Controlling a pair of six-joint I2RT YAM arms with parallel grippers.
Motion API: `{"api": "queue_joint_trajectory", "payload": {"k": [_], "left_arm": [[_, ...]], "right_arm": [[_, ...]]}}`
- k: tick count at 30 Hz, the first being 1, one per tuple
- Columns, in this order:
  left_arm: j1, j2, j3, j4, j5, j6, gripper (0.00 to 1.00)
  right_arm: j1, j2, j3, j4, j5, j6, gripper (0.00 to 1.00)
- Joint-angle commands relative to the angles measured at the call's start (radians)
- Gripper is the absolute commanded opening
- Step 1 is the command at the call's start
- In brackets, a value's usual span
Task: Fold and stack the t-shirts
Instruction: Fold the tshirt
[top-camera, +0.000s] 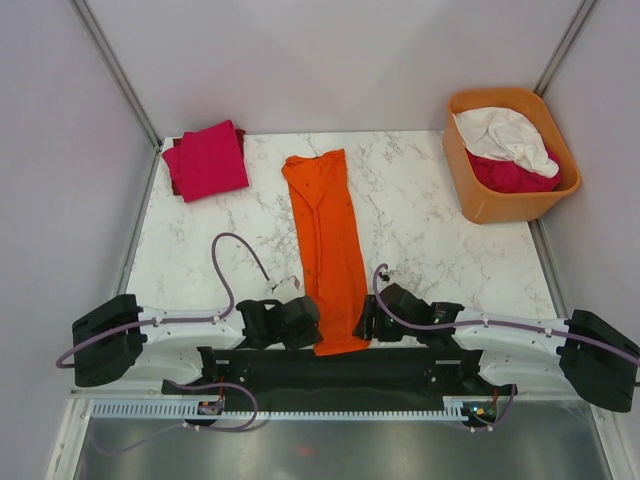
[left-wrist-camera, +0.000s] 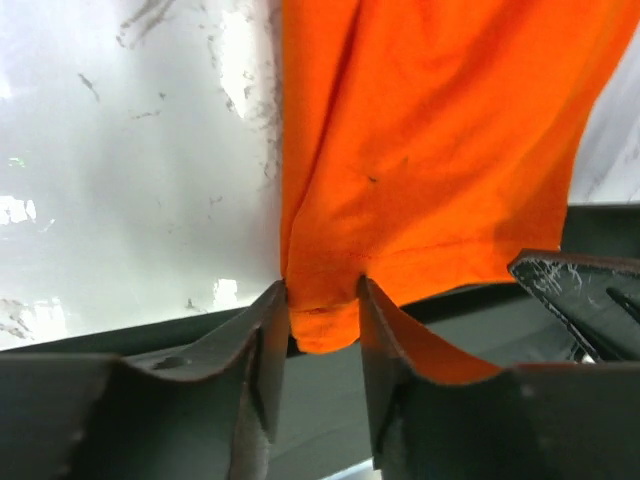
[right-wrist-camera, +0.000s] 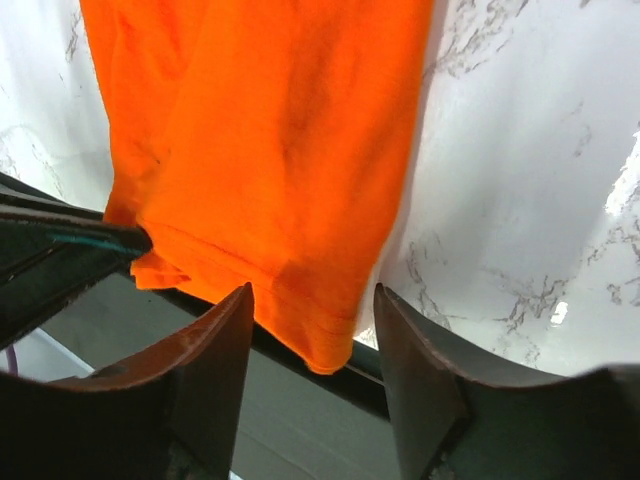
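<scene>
The bright orange t-shirt lies folded into a long narrow strip down the middle of the marble table, its near hem hanging over the front edge. My left gripper is at the hem's left corner. In the left wrist view its fingers press that corner of the shirt from both sides. My right gripper is at the hem's right corner. In the right wrist view it is open, with the shirt corner between its fingers, untouched. A folded magenta-pink t-shirt lies at the back left.
The orange plastic tub stands at the back right, holding a white shirt over a crimson one. A dark rail runs along the table's front edge under the hem. Grey walls close in the sides.
</scene>
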Motion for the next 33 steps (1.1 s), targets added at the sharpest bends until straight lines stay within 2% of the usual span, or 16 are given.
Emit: {"api": "queue_joint_trajectory", "payload": {"k": [1,2,4,5,6,8,9,10,18,23,28,33], "left_arm": [[-0.002,0.026,-0.002,0.032,-0.054,-0.026,0.26],[-0.002,0.032,0.001,0.033,-0.053,-0.024,0.22],[-0.002,0.044,0.007,0.032,-0.048,-0.018,0.02],[-0.002,0.043,0.009,0.032,-0.048,-0.015,0.02],[-0.002,0.043,0.010,0.032,-0.048,-0.010,0.02],[-0.002,0.024,0.006,0.032,-0.045,-0.009,0.02],[-0.002,0.017,0.003,0.029,-0.044,-0.010,0.02],[-0.002,-0.005,-0.007,0.026,-0.039,-0.012,0.02],[-0.013,-0.117,-0.033,-0.017,-0.010,-0.036,0.02],[-0.016,-0.229,-0.022,-0.135,-0.020,-0.055,0.02],[0.004,-0.253,0.070,-0.207,-0.063,0.028,0.02],[0.088,-0.217,0.173,-0.276,-0.047,0.131,0.02]], "right_arm": [[0.005,0.009,-0.033,-0.018,-0.010,0.014,0.59],[0.005,0.006,-0.035,-0.015,-0.011,0.014,0.58],[0.007,0.006,-0.035,-0.010,-0.018,0.013,0.45],[0.008,0.006,-0.038,-0.010,-0.018,0.013,0.40],[0.010,0.006,-0.039,-0.009,-0.021,0.011,0.26],[0.015,0.004,-0.039,-0.007,-0.025,0.008,0.13],[0.015,0.003,-0.038,-0.009,-0.027,0.008,0.02],[0.016,0.001,-0.036,-0.009,-0.028,0.006,0.00],[0.045,-0.024,0.004,-0.039,-0.039,0.016,0.00],[0.065,-0.076,0.089,-0.139,0.011,0.003,0.00],[0.059,-0.057,0.230,-0.222,0.134,-0.067,0.00],[-0.008,0.039,0.396,-0.282,0.180,-0.164,0.00]]}}
